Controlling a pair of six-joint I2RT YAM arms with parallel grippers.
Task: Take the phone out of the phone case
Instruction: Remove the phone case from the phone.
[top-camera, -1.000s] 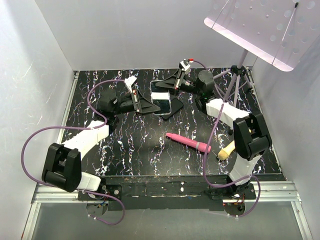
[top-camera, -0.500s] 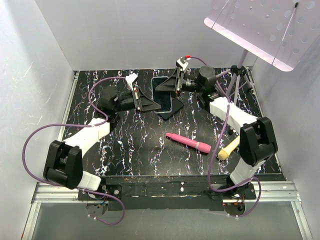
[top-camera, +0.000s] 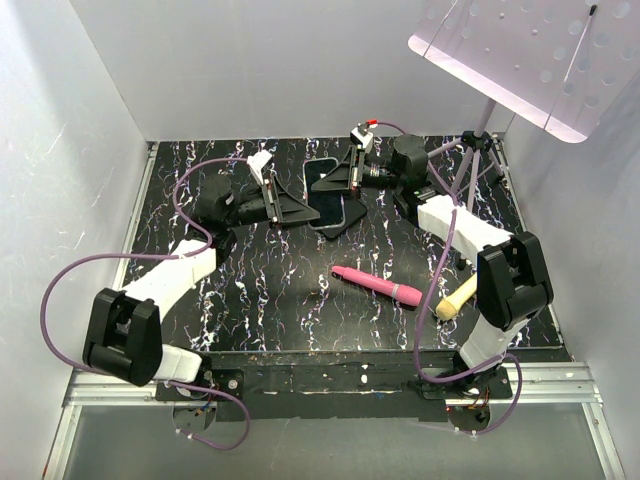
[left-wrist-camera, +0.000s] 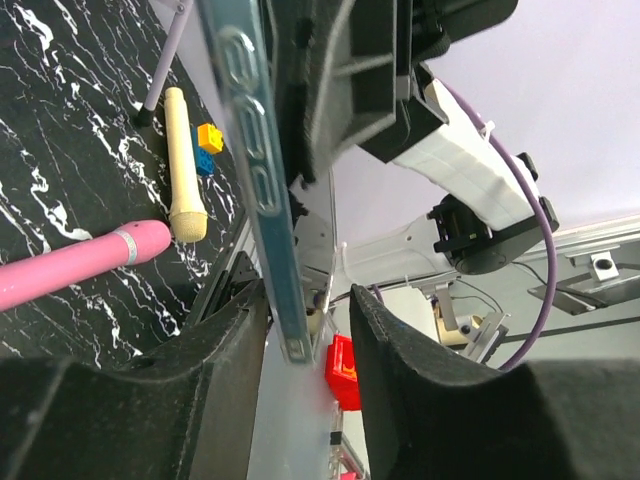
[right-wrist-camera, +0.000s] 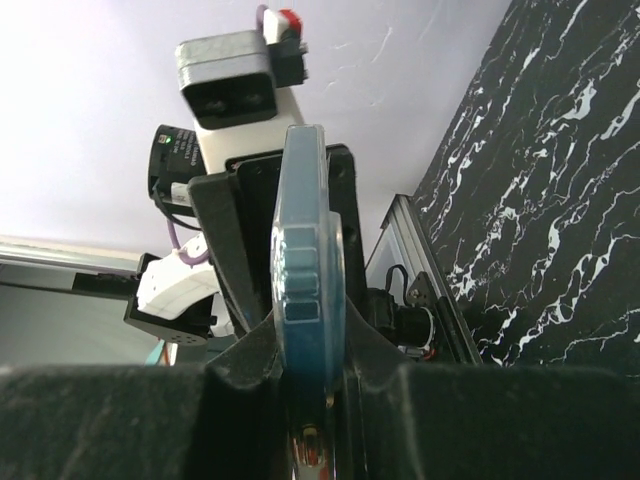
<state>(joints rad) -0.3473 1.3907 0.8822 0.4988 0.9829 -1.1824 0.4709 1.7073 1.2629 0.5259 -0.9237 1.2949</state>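
The phone (top-camera: 322, 176) is held flat above the back of the table, between both grippers. In the right wrist view its bluish-teal edge (right-wrist-camera: 300, 230) faces the camera, with the phone case showing as a thin clear rim (right-wrist-camera: 337, 300) around it. My right gripper (right-wrist-camera: 305, 335) is shut on it, a pad pressed against each face. In the left wrist view the teal edge (left-wrist-camera: 255, 170) runs down between my left gripper (left-wrist-camera: 308, 295) fingers. It rests against the left finger (left-wrist-camera: 200, 380), and a gap separates it from the right finger (left-wrist-camera: 420, 380). That gripper is open.
A second, plain black phone (top-camera: 342, 215) lies flat on the marble table beneath the held one. A pink cylinder (top-camera: 378, 285) and a cream handle (top-camera: 452, 298) lie at the near right. A tripod (top-camera: 478, 150) with a perforated panel (top-camera: 520, 55) stands at the back right. White walls enclose the table.
My left gripper's jaws have parted from the phone. The right gripper opened and closed again on it, shifting slightly towards the front. The phone still lies flat.
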